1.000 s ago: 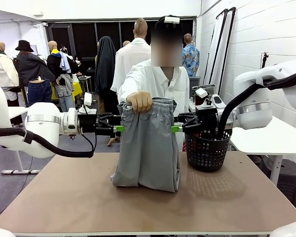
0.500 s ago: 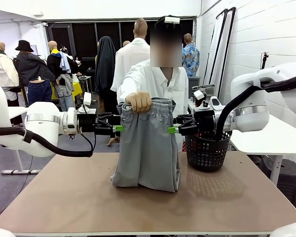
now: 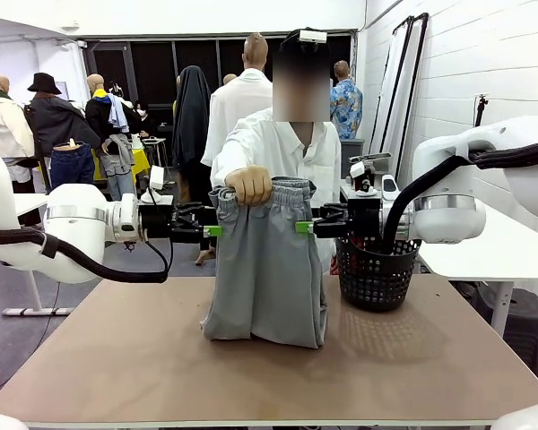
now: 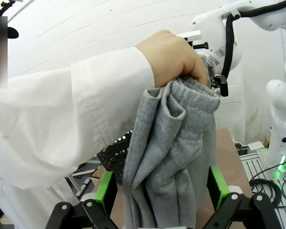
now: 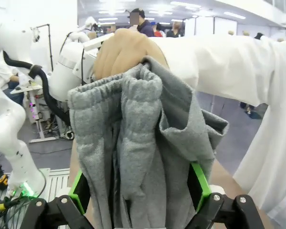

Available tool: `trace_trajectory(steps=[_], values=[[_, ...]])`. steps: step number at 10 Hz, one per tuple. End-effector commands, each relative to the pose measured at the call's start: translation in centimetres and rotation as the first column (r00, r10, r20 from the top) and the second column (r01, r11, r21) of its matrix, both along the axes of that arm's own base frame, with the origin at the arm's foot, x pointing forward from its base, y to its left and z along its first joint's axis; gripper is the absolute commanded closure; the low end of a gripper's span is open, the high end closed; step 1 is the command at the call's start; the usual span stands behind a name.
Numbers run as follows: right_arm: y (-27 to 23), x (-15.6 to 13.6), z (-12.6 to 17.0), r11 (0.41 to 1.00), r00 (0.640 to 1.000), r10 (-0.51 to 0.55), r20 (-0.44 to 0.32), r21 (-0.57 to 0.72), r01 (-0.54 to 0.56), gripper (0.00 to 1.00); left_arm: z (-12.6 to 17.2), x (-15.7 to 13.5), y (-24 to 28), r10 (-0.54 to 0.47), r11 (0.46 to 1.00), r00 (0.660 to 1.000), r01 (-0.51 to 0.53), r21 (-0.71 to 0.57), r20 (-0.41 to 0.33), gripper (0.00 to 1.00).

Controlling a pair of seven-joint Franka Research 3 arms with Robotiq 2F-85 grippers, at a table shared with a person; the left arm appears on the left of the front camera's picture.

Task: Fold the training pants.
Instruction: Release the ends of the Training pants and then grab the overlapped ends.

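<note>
Now the light grey jersey training pants (image 3: 269, 269) hang upright from the person's hand (image 3: 249, 185), hems on the wooden tabletop (image 3: 117, 358), my left end effector (image 3: 217, 231) at their 9 o'clock, my right end effector (image 3: 300, 227) at 3 o'clock, both released, equally near.

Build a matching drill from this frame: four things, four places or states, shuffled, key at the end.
1 training pants
2 basket
3 person's hand
4 left gripper

A jaws open, one on each side of the hanging fabric
B standing on the table, robot's right side
C held up, lower end resting on the table
D clenched on the waistband

Pairs: 1-C, 2-B, 3-D, 4-A
</note>
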State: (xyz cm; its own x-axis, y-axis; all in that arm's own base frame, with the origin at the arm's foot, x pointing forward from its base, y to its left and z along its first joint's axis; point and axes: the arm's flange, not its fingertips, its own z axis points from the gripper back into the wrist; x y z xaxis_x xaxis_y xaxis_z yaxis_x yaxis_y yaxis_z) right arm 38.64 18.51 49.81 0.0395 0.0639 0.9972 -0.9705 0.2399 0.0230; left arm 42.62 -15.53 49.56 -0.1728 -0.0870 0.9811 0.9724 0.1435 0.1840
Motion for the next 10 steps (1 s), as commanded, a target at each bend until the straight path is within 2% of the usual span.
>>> trace_trajectory(steps=[1,3,6,10], values=[[0.6,-0.7,-0.9,0.998,0.997,-0.067,0.046,0.007,0.067,0.0,0.2,0.6,0.3,0.016,1.0,0.999,-0.015,-0.013,0.046,0.0],[0.7,-0.6,-1.1,0.997,0.996,-0.076,0.054,-0.001,0.077,0.0,0.2,1.0,-0.1,0.046,0.999,0.997,-0.045,-0.024,0.065,0.0],[0.6,-0.2,-1.1,0.996,0.995,-0.088,0.057,-0.009,0.088,0.0,-0.2,1.4,-1.1,-0.007,0.999,0.999,0.01,-0.053,0.047,0.0],[0.4,0.2,-1.4,0.991,0.988,-0.129,0.079,-0.018,0.131,0.0,-0.5,1.9,-1.7,-0.075,0.997,0.997,0.075,-0.009,0.025,0.0]])
